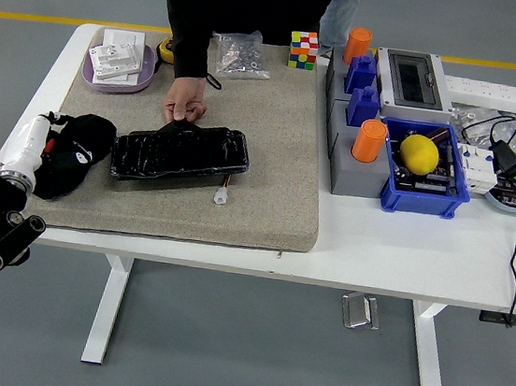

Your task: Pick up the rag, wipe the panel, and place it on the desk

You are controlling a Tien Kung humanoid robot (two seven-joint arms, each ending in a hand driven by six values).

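The black rag point(76, 154) lies bunched on the grey mat point(260, 174) at its left end. My left hand point(50, 135) comes in from the lower left on a white wrist and sits against the rag's left side, black on black. The glossy black panel point(180, 153) lies flat on the mat just right of the rag, with a small white connector point(221, 195) at its front. A person at the far side presses a hand point(184, 105) on the panel's far edge. My right arm does not show.
A purple tray point(145, 78) with white parts and a bag of screws point(238, 55) sit at the back. A colour cube point(303, 50), grey and blue bins point(385, 194) with orange cylinders and a yellow ball, a breaker box point(413, 80) and cables fill the right.
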